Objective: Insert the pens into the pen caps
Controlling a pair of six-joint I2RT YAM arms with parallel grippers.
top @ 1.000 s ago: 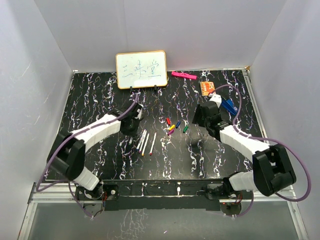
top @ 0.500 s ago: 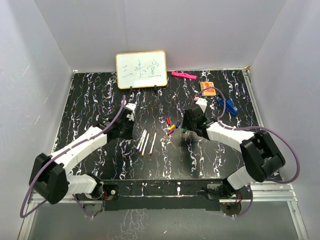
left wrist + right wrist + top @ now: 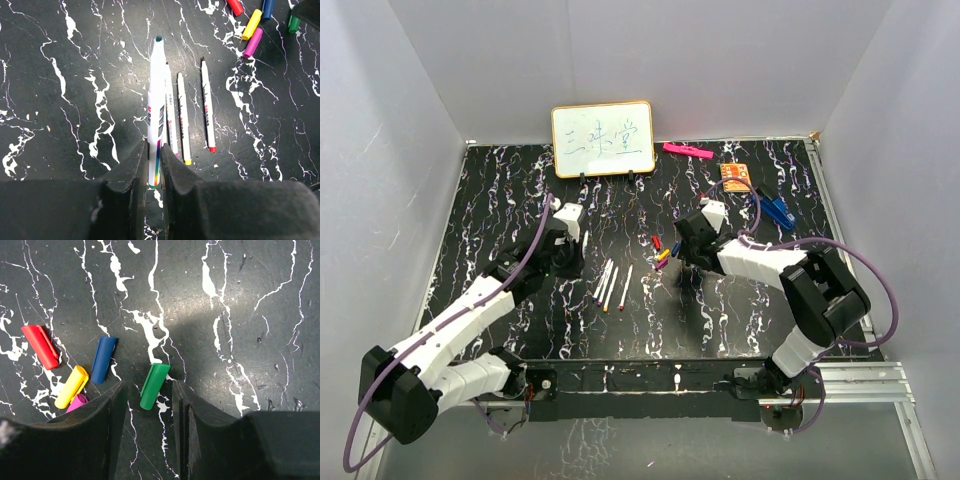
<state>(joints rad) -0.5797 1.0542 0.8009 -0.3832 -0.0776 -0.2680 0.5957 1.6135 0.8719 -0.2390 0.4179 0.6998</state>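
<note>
Gripping a slim white pen (image 3: 156, 90), left claw (image 3: 154, 150) hovers.

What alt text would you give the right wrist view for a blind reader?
A green cap lies on the black marbled table between the open jaws of the right end effector. To its left lie a blue cap, a red cap, a yellow cap and a purple cap, the last partly hidden by a finger.
</note>
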